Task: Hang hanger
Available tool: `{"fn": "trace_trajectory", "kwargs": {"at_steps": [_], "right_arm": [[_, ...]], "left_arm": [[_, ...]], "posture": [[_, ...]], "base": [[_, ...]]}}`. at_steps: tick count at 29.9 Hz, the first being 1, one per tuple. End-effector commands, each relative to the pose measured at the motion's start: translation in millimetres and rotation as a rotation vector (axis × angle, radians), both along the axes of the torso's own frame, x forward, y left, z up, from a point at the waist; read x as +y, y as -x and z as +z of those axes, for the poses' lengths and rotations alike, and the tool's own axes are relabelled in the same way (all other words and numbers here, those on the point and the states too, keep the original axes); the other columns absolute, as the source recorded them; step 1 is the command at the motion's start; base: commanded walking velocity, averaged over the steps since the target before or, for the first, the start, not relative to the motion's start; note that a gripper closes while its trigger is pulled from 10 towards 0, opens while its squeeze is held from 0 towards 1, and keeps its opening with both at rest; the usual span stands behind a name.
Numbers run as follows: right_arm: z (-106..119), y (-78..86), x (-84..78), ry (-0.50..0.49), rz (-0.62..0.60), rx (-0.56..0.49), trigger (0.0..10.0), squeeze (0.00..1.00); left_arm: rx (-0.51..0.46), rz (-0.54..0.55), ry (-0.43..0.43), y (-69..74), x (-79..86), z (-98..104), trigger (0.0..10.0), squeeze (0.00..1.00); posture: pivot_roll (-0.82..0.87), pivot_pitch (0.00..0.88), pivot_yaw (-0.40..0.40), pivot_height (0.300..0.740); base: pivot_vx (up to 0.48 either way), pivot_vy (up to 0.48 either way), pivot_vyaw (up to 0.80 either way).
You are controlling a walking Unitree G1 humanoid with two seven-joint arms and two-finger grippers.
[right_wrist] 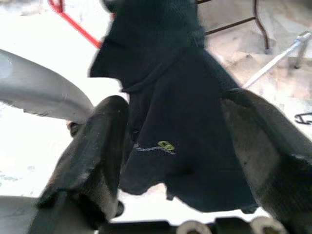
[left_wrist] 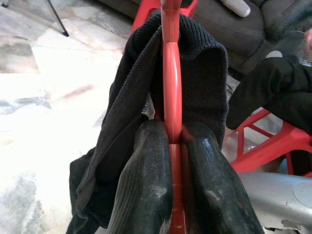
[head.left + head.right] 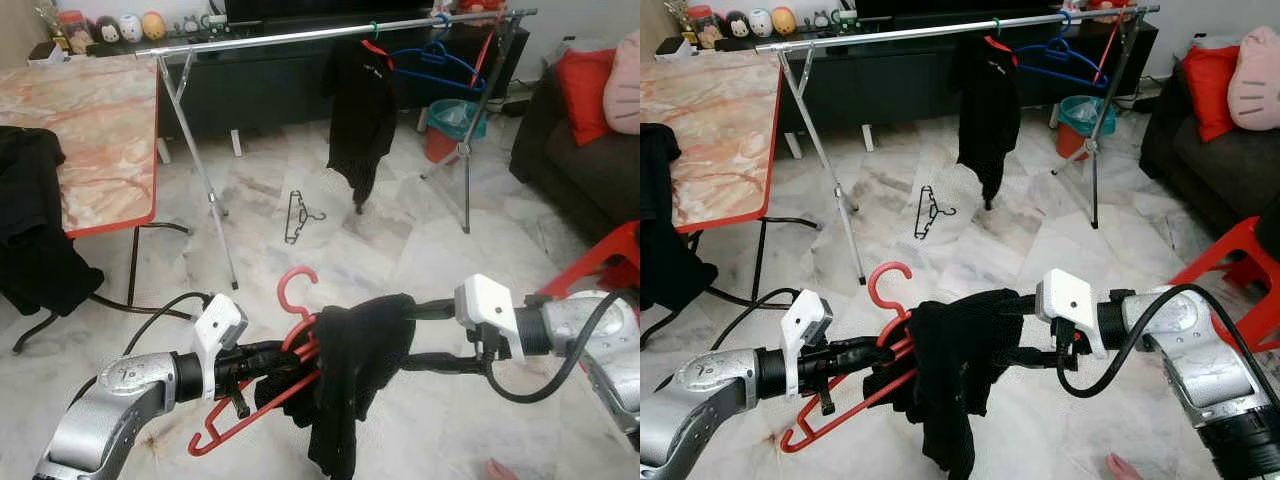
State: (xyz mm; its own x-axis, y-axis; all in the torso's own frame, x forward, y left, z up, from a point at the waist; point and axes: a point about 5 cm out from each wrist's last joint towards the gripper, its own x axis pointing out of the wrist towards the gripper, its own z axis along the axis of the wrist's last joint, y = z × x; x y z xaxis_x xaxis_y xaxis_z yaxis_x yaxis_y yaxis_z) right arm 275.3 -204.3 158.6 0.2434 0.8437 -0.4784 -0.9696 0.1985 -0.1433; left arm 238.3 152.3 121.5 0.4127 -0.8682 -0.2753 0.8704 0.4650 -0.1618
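My left gripper (image 3: 285,355) is shut on the sloping upper bar of a red hanger (image 3: 296,290), whose hook points up. In the left wrist view the two fingers (image 2: 146,185) pinch the red bar. A black garment (image 3: 355,370) is draped over the hanger and hangs down. My right gripper (image 3: 425,337) reaches in from the right, open, with one finger on each side of the garment (image 1: 170,122). The silver clothes rail (image 3: 300,35) runs across the back of the room, well beyond both grippers.
A black shirt (image 3: 360,110) and a blue hanger (image 3: 435,65) hang on the rail. A black hanger (image 3: 298,215) lies on the floor. A marble table (image 3: 100,130) with dark clothes (image 3: 25,230) stands left. A dark sofa (image 3: 580,150) and red chair (image 3: 610,260) stand right.
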Motion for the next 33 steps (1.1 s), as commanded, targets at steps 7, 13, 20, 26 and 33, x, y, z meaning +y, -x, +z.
{"fn": "trace_trajectory", "kwargs": {"at_steps": [7, 13, 20, 26, 33], "right_arm": [[4.9, -17.2, -5.8, 0.012, -0.031, -0.078, 10.0, 0.0], [1.6, -27.1, -5.7, 0.013, -0.064, -0.093, 10.0, 0.0], [-1.8, -34.3, 3.3, -0.004, -0.019, -0.085, 10.0, 0.0], [-9.4, -35.5, 12.3, -0.013, 0.022, -0.06, 10.0, 0.0], [-8.8, -34.7, 17.4, -0.075, 0.058, -0.024, 10.0, 0.0]], "left_arm": [[-0.019, -0.066, 0.065, 2.5, -5.4, 14.7, 10.0, 0.0], [-0.015, -0.075, 0.076, 3.2, -8.0, 15.1, 10.0, 0.0], [-0.014, -0.156, 0.097, 8.6, -11.5, 22.9, 10.0, 0.0], [-0.011, -0.201, 0.1, 13.3, -15.7, 25.1, 10.0, 0.0], [-0.011, -0.205, 0.1, 13.3, -16.5, 25.0, 10.0, 0.0]], "posture": [[0.0, 0.057, 0.003, 0.74], [0.0, 0.045, 0.006, 0.74], [0.01, 0.049, 0.006, 0.74], [0.02, 0.066, 0.001, 0.74], [0.02, 0.076, -0.002, 0.74]], "base": [[0.0, 0.0, 0.0], [0.0, 0.0, 0.0], [0.0, 0.0, 0.0], [0.0, 0.0, 0.0], [0.0, 0.0, 0.0]]}}
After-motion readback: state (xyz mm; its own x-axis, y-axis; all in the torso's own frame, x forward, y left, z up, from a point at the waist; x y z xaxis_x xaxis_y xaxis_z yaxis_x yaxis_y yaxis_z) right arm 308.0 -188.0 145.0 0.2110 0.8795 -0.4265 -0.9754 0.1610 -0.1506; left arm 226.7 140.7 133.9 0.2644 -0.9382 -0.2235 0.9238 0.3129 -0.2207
